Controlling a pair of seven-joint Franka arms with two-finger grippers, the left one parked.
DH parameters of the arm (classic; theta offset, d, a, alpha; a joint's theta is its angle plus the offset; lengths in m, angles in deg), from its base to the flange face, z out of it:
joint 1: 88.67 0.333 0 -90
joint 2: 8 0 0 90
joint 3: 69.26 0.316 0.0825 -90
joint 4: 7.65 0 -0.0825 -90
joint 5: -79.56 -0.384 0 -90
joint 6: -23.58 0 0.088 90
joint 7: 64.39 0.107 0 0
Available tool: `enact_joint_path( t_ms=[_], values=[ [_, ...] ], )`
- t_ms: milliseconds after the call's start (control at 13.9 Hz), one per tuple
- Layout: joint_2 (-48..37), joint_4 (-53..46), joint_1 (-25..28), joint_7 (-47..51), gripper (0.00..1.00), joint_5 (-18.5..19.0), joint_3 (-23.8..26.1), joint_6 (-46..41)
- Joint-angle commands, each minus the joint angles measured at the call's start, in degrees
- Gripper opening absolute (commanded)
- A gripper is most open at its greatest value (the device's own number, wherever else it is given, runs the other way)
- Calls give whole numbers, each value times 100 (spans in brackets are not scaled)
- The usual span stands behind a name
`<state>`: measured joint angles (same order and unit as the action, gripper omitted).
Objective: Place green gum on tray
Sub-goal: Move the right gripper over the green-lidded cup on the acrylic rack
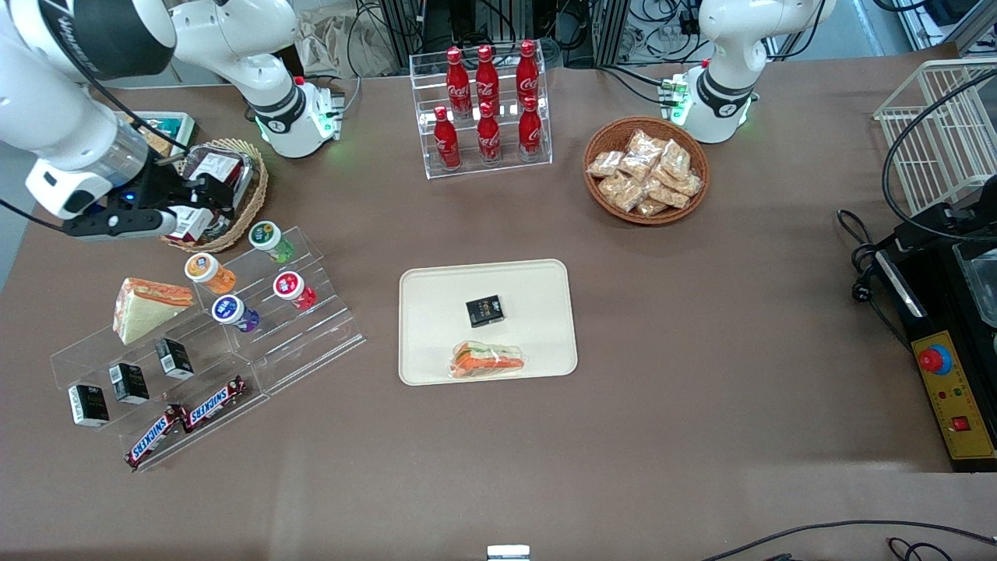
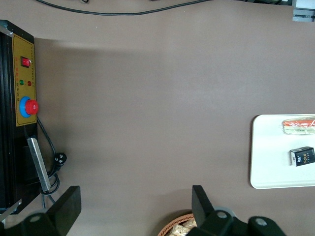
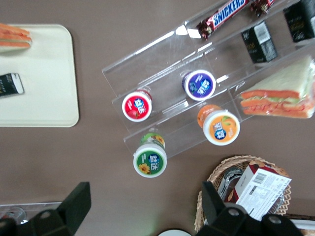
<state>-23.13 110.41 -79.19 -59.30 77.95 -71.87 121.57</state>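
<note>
"SNICKERS" reads on the two candy bars [image 1: 187, 421]; the red bottles [image 1: 487, 101] seemingly say Coca-Cola.

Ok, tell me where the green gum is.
The green gum stands on the clear stepped rack's top step, above the red gum, with the gripper hovering close by.

The green gum [image 1: 271, 239] stands on the stepped rack [image 1: 311, 327], well apart from the tray [image 1: 436, 290], with the open pincer [image 1: 204, 204] above a basket [image 1: 251, 204] nearby.
</note>
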Motion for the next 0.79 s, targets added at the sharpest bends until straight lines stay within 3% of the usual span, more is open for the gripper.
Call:
enact_joint_path(
  t_ms=[0,721],
  values=[
    [-324,822,-8,-35,100,-23,-20,535],
    [-439,2343,10,228,100,-23,-3,2003]
  ],
)
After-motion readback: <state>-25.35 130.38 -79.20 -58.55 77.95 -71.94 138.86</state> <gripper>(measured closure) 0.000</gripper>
